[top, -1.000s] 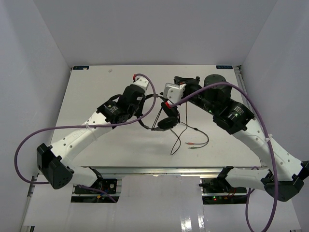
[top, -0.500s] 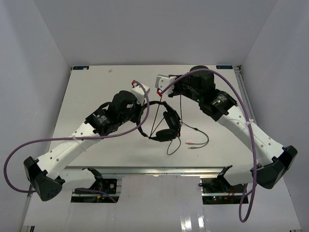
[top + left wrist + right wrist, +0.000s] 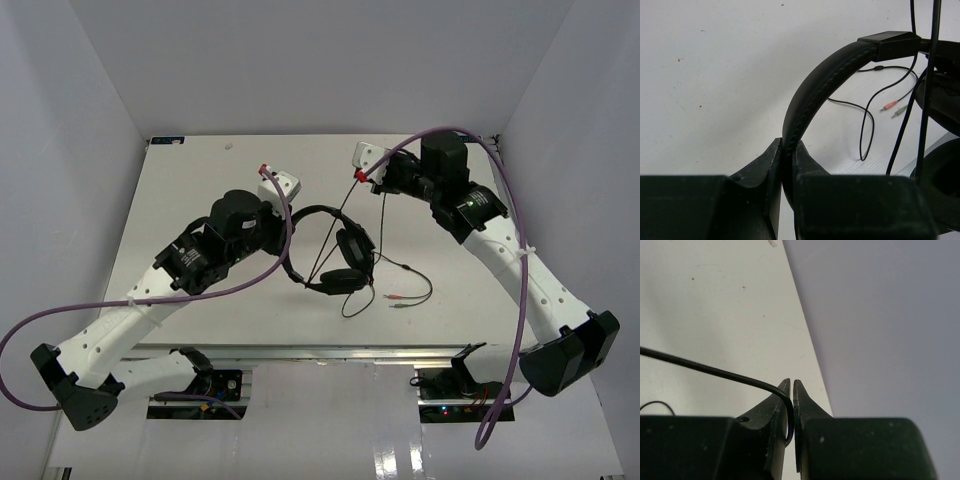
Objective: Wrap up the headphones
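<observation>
The black headphones (image 3: 343,262) hang just above the table's middle. My left gripper (image 3: 288,238) is shut on the padded headband (image 3: 812,92); in the left wrist view its jaws (image 3: 788,150) pinch the band. The earcups (image 3: 940,165) show at that view's right edge. My right gripper (image 3: 372,180) is raised at the back right and is shut on the thin black cord (image 3: 710,369), which runs taut from its jaws (image 3: 791,390) down to the headset. The rest of the cord loops on the table, ending in red and green plugs (image 3: 396,300), which also show in the left wrist view (image 3: 891,106).
The white table (image 3: 200,190) is boxed by pale walls on three sides. The back wall is close beside my right gripper. Thick purple robot cables (image 3: 500,200) arc over both arms. The table's near edge (image 3: 350,348) lies below the plugs.
</observation>
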### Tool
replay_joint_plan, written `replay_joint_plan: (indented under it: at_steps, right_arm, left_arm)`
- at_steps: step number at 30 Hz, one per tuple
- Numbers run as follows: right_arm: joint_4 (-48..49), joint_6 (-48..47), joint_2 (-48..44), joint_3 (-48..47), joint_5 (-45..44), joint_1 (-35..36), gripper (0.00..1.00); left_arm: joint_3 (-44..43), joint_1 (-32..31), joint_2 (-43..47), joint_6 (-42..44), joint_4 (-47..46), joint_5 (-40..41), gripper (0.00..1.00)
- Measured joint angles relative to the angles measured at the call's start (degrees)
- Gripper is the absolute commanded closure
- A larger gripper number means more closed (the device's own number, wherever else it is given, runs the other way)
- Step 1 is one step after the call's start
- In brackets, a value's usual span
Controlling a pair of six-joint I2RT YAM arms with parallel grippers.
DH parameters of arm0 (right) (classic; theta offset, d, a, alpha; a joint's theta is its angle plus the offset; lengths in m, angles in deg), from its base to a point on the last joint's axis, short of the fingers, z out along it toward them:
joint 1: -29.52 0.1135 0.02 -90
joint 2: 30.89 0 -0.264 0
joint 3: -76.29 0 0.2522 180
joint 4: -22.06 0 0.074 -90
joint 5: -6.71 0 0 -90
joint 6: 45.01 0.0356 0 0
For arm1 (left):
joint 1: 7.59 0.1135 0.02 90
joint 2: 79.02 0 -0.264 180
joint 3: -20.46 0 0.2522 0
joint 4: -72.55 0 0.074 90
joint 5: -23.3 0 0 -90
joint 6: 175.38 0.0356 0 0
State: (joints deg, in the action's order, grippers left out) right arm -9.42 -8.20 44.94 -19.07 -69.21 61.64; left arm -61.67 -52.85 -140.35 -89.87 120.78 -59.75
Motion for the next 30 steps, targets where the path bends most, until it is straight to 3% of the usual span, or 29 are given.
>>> replay_joint_plan:
  at_steps: [9,15,22,30]
  right_arm:
    - [1.05,10.35,-3.36,8.73,20.31,-9.18,0.84]
    - [8.22,23.44,-2.61,14.82,34.99,-11.46,0.76]
    - [35.71,51.46,0.73,29.32,47.95,-12.51,0.59]
    - [62.65,70.77,2.58,43.95,52.06,-10.45,0.60]
  left_arm:
    - [-12.55,-0.10,-3.64,-1.92,3.99,-5.63,1.00]
    - [-23.42,-0.28,-7.76,-4.54,7.08,-10.00,1.00]
    - [-32.86,-0.31,-12.09,-7.54,9.02,-10.86,1.00]
    - [-38.44,-0.33,-16.70,-10.89,9.90,-6.72,1.00]
